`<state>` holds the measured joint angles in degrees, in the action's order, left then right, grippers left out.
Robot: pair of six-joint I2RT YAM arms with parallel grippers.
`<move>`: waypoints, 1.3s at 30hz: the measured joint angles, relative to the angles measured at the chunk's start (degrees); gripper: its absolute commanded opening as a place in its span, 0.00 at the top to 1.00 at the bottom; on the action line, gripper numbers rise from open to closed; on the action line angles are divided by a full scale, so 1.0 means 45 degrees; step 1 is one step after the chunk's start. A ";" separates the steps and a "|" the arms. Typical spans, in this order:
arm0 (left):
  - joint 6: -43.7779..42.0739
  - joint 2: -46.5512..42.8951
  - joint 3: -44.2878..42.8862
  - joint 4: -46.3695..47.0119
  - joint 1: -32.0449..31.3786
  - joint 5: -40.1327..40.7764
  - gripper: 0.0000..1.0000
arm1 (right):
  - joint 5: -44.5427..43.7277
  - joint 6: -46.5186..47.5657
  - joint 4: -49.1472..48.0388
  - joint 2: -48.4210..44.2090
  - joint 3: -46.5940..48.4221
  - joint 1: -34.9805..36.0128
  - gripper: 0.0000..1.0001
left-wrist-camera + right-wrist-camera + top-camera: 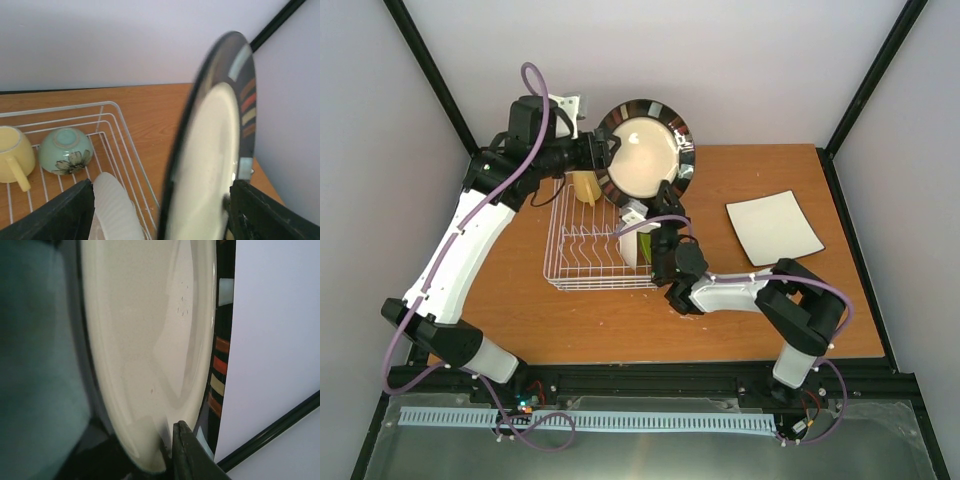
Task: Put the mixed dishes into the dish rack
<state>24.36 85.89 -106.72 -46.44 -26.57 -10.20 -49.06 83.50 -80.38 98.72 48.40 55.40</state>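
The dark-rimmed cream plate (642,155) is held upright on edge in the air, above the far right corner of the dish rack (582,262). My right gripper (663,194) is shut on its lower rim; in the right wrist view one finger (189,452) presses the cream face (145,340). My left gripper (607,150) is at the plate's left rim. Its jaws stand wide open around the plate (210,165), whose rim is next to the right finger (265,212). The rack holds the yellow cup (12,159), the mint bowl (65,150), a white ribbed plate (114,205) and the lime-green plate (647,243).
The square white plate (773,226) lies flat on the wooden table (720,320) to the right of the rack. The right arm reaches across the rack's right side. Black frame posts stand at the back corners.
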 measured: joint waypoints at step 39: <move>-0.0738 -0.1642 0.1297 0.1088 0.5809 0.0869 0.19 | 0.5076 -1.4401 1.4523 -0.3769 0.1685 0.1025 0.97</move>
<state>21.04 78.50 -100.88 -41.54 -0.43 -6.28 -26.22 18.70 -15.03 81.76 55.99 60.01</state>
